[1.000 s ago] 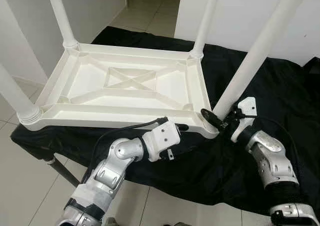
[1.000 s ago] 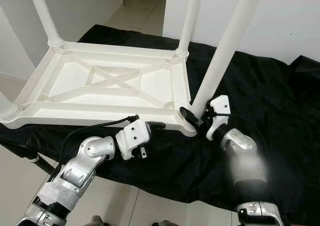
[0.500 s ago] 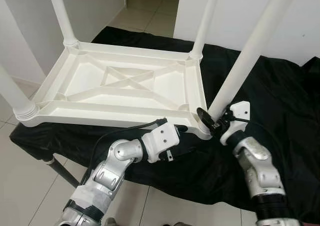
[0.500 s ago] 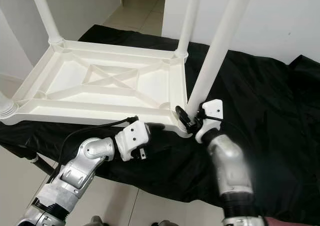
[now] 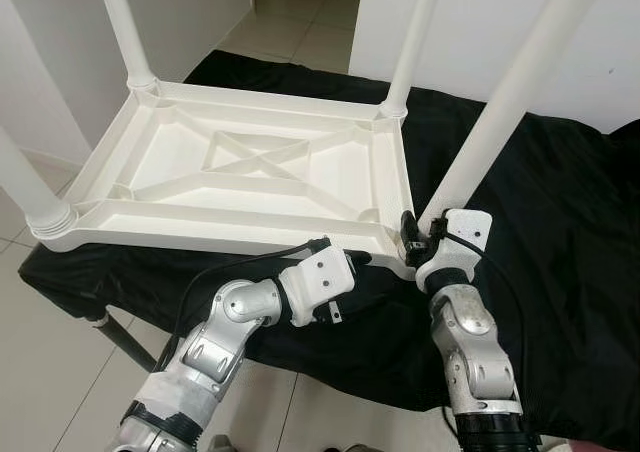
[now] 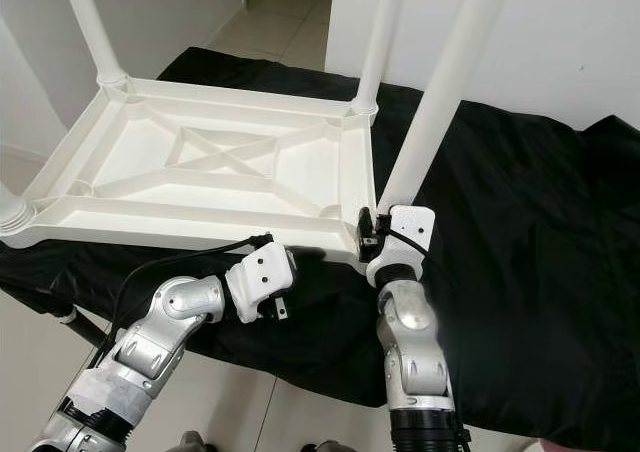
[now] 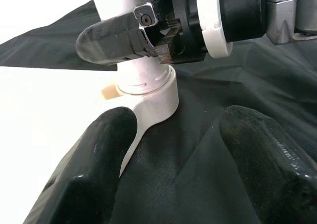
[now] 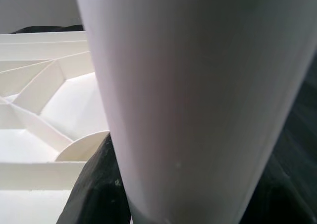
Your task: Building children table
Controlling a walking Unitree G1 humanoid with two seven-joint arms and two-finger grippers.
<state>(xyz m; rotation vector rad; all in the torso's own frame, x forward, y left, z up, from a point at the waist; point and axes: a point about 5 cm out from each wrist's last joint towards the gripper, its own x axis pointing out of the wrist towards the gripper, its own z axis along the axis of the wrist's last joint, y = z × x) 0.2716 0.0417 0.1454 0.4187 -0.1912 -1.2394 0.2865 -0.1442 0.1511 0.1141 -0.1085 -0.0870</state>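
Black cloth (image 5: 560, 182) covers desk; tiled floor (image 5: 40, 372) below. White plastic table (image 5: 240, 177) lies upside down on cloth, ribbed underside up, four legs standing up. Right hand (image 5: 412, 240) at near right corner, fingers pinching base of leg (image 5: 500, 112) just above its socket. Left hand (image 5: 355, 259) under near rim, close to same corner, fingers (image 7: 99, 169) spread, gripping nothing; one finger beside corner socket (image 7: 151, 97)

arms silver, jointed | wrists white | black cables | left hand (image 7: 178, 169) fingers black
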